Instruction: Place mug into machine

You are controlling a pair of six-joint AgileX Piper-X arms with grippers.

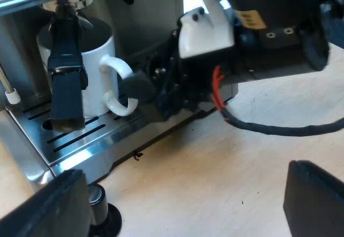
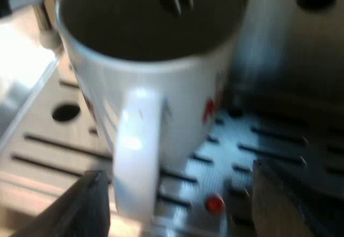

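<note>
A: Entry one, right gripper?
B: Fingers spread wide, one on each side of the mug handle, holding nothing. Probably set that way so it can clear the handle without tipping anything.
A: Entry two, mug?
B: White and upright on the drip tray, set back from the tray's front edge. It stands under the holder handle, where coffee would fall.
A: Entry three, left gripper?
B: Wide and empty, over the table beside the tray's front corner. It appears to be keeping clear.

The pale wooden table bears the espresso machine.
</note>
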